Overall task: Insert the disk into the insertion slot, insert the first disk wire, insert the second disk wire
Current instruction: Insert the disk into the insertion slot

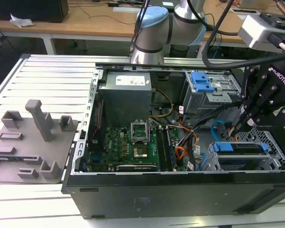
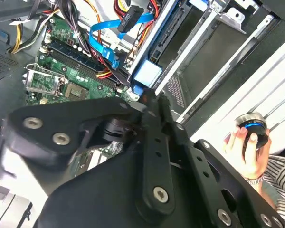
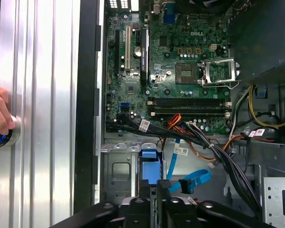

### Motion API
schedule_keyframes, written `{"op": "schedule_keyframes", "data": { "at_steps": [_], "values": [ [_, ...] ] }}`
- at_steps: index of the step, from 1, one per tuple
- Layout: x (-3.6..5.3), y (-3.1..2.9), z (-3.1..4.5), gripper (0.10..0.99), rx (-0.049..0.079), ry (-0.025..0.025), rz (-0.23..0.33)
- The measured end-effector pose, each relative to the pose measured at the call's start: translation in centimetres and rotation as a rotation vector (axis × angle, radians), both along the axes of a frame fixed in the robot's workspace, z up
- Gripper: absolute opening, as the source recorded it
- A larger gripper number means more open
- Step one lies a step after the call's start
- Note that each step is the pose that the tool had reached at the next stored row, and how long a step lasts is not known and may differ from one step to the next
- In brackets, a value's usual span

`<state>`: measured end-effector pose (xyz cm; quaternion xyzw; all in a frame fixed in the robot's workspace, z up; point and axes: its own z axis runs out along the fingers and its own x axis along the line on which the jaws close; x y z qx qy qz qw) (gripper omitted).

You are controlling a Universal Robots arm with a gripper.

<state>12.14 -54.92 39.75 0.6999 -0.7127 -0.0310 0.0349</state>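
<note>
Exterior view: gripper (image 1: 241,124) hangs over the insertion slot (image 1: 256,164), with the disk (image 1: 224,147) apparently seated; we judge the wire steps are in hand. Second wrist view: fingers (image 2: 153,142) partly open, seemingly empty; second disk wire (image 2: 104,29) loose, just beside. First wrist view: tight room between slot wall and cable bundle (image 3: 213,149).

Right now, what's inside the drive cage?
A disk in a blue carrier sits in the cage. The cage's walls cover its sides and underside; how deep it sits can't be judged.
</note>
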Motion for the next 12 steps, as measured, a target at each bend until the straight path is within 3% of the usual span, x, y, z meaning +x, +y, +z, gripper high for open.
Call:
{"op": "schedule_keyframes", "data": {
  "at_steps": [2,3,9,12],
  "values": [
    [0.0,0.0,0.0,0.118,0.0,0.0001,0.0],
    [0.0,0.0,-0.01,0.106,0.0,0.0001,0.0],
    [0.0,0.0,-0.02,0.106,0.0,0.0001,0.0],
    [1.25,0.22,-0.04,0.106,0.0,0.0015,0.0]
  ]
}}
